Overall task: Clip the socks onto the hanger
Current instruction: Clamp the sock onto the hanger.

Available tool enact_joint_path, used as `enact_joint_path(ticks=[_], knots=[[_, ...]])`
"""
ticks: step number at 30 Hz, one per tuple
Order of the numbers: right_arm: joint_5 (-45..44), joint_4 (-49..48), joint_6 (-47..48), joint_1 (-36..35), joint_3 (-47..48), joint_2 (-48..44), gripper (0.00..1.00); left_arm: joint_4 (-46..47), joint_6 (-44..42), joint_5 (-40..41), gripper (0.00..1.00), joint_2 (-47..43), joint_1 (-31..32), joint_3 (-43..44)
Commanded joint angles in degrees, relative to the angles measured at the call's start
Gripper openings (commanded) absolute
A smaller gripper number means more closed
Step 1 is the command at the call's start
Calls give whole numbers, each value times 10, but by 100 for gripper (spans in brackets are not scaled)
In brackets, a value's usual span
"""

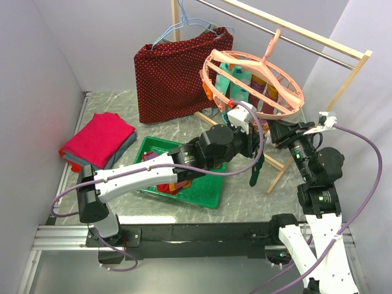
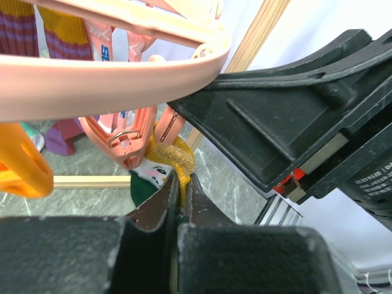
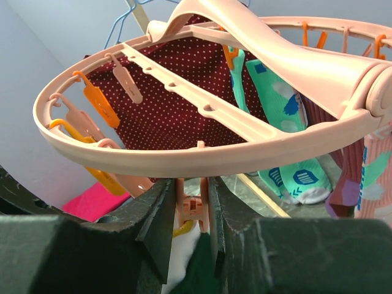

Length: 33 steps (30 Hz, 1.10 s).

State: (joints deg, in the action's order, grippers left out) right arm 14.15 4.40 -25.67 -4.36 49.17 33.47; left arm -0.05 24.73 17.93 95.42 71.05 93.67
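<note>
Left gripper [image 2: 181, 179] pinches sock [image 2: 173, 156]; right gripper [image 3: 191, 188] squeezes peg [image 3: 188, 207] on hanger [image 3: 184, 160]; dotted cloth [image 3: 177, 104] behind.

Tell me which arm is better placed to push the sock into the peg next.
Probably left. The left gripper pinches the sock just below the peg that the right gripper holds.

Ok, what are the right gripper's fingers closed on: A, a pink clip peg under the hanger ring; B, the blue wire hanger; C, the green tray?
A: the right gripper pinches a pink clip peg hanging just beneath the hanger ring.
</note>
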Motion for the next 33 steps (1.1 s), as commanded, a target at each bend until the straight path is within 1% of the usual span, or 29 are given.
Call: enact_joint_path(ticks=[1,5,6,7,8,9,10,13,17,18,19,21,22,23,26,28,29,31,32,33], knots=[[-14,18,9,-5,-4,-3,0,35,3,6,1,-5,4,27],[-13,20,10,-4,-5,-4,7,33,12,-5,4,6,5,30],[-12,24,11,-4,-4,-4,10,33,14,-7,7,7,5,27],[-14,28,18,-5,0,-4,19,36,15,-8,9,7,5,25],[-15,37,21,-5,7,-5,23,36,16,-9,14,7,5,23],[-18,40,26,-5,11,-5,26,37,17,-9,25,6,5,18],[-24,45,33,-5,14,-6,33,37,16,-10,30,6,5,15],[-26,60,47,-5,29,-10,38,40,19,-7,39,-2,5,5],[-14,83,60,-5,44,-13,44,42,20,-2,47,-23,5,-12],[-11,88,62,-5,46,-15,46,41,21,-1,51,-28,5,-21],[-8,91,68,-5,51,-17,49,40,21,2,52,-34,5,-26],[1,106,75,-5,59,-20,52,39,19,7,60,-53,5,-44],[3,112,85,-5,67,-24,55,37,20,16,61,-60,5,-51],[5,128,92,-6,73,-24,57,35,18,18,68,-74,4,-61],[4,167,123,-12,95,-30,63,16,17,32,77,-101,4,-81],[7,185,153,-20,109,-33,66,1,15,38,84,-117,4,-93],[10,198,164,-21,113,-34,66,-14,13,48,90,-133,4,-107],[28,208,194,-30,121,-37,69,-25,11,58,95,-153,2,-126],[33,216,204,-32,124,-38,70,-29,11,64,99,-174,0,-147],[48,219,215,-35,127,-37,72,-33,12,66,99,-183,-6,-159]])
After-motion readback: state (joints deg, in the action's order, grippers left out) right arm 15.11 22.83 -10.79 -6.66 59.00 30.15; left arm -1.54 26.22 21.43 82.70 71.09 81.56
